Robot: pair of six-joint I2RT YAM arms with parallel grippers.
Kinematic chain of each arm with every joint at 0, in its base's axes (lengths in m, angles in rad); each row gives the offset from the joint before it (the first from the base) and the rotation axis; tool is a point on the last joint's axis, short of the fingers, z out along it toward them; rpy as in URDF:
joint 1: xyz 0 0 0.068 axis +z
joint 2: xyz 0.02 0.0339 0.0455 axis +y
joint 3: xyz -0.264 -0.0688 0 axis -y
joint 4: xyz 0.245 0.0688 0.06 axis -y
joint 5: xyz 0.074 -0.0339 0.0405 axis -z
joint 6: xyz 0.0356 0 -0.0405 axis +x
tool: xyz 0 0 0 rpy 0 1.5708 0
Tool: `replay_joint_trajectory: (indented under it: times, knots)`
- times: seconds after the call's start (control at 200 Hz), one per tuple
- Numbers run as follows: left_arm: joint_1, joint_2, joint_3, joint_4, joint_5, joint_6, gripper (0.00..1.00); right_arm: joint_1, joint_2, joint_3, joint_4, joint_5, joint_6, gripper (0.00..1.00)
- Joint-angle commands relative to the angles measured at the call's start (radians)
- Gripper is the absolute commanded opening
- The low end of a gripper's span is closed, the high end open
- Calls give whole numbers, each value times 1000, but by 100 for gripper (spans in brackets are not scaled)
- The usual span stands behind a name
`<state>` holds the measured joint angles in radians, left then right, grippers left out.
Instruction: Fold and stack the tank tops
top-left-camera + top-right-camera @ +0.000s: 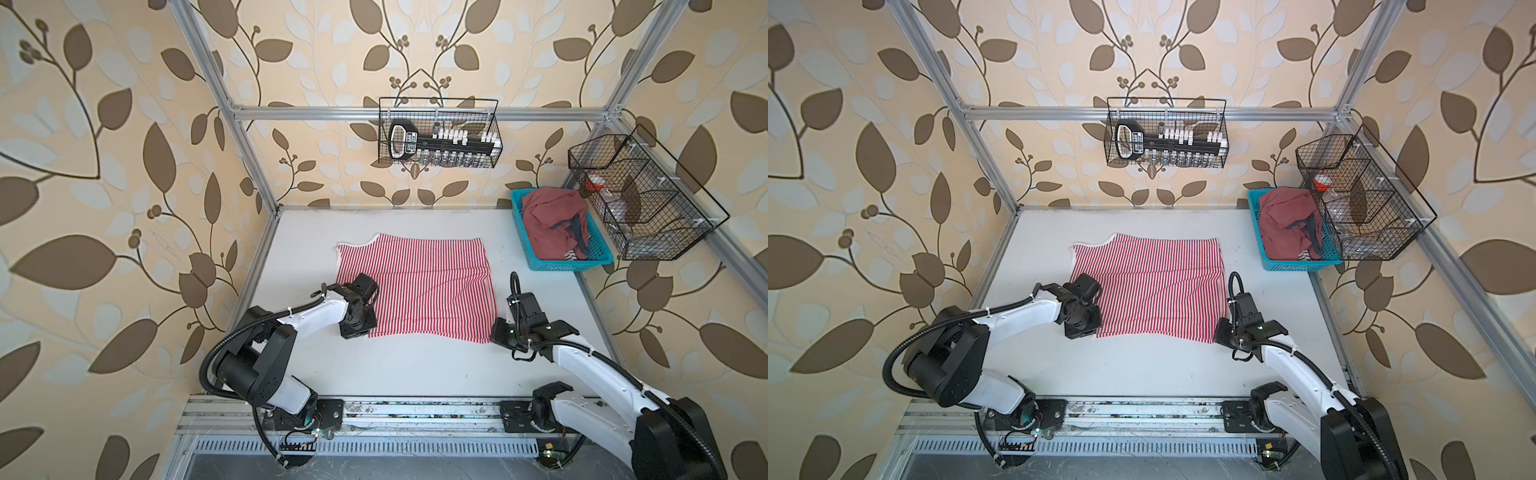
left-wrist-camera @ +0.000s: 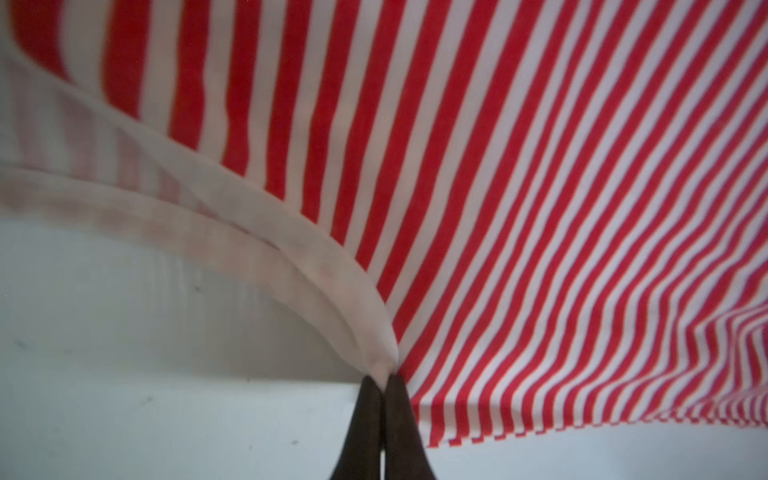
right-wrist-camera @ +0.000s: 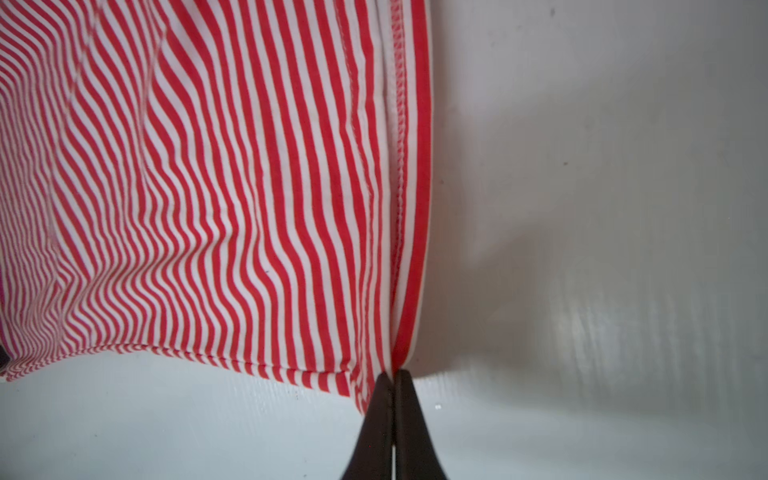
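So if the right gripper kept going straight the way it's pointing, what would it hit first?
The red-and-white striped cloth tank top it is shut on; the right gripper pinches its hemmed corner, probably with the white table just underneath.

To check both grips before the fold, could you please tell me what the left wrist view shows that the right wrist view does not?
Only the left wrist view: the left pincer shut on a curved, plain white trim band, somewhat blurred.
Only the right wrist view: the right pincer shut at a corner where a stitched side seam runs down to the hem.
Both: the striped tank top over the white table, pinched at its edge by closed black fingertips.
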<state>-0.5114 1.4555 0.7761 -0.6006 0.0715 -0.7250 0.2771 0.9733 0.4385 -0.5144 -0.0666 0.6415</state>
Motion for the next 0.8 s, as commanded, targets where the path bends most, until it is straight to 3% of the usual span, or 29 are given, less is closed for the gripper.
replay_joint_trajectory:
  times: [0.0, 0.195, 0.795]
  knots:
    - [-3, -91, 11, -74, -17, -21, 0, 9, -53, -17, -94, 22, 28, 0]
    - [-4, -73, 96, -147, -84, 10, 0, -9, -84, 21, -125, 27, 13, 0]
    - [-1, 137, 392, -250, -140, 134, 0, -168, 110, 210, -121, -92, -161, 0]
